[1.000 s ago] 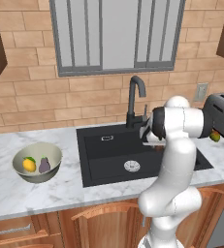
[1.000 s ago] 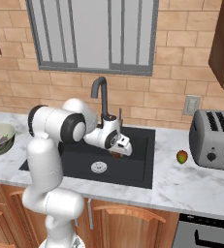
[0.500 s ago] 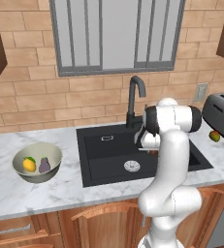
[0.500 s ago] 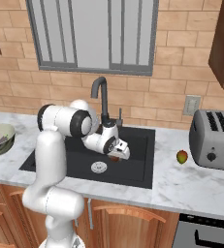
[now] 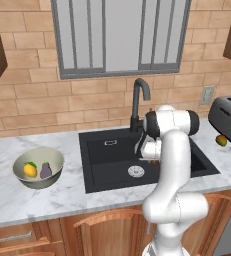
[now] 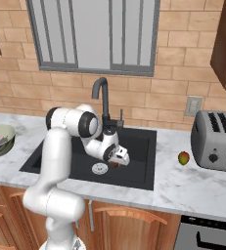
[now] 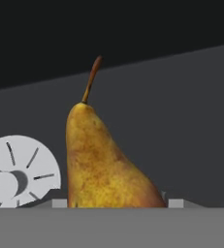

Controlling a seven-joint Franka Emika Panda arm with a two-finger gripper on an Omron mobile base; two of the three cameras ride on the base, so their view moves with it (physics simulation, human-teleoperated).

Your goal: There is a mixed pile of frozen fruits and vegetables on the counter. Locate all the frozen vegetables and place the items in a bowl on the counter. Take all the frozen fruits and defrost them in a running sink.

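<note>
My gripper is shut on a yellow-brown pear with a thin stem, one of the frozen fruits, held low inside the black sink just right of the round steel drain. From the base, the gripper hangs over the basin floor under the tap. A red-yellow-green oval fruit lies on the counter beside the toaster. The bowl at the left holds a yellow-orange vegetable and a purple-grey one.
A steel toaster stands at the right end of the counter. The tall black tap rises behind the basin, close to my forearm. A brick wall and a window close off the back.
The hand has sunk lower into the sink with the pear, ending close to the drain. Bowl and oval fruit have stayed put.
</note>
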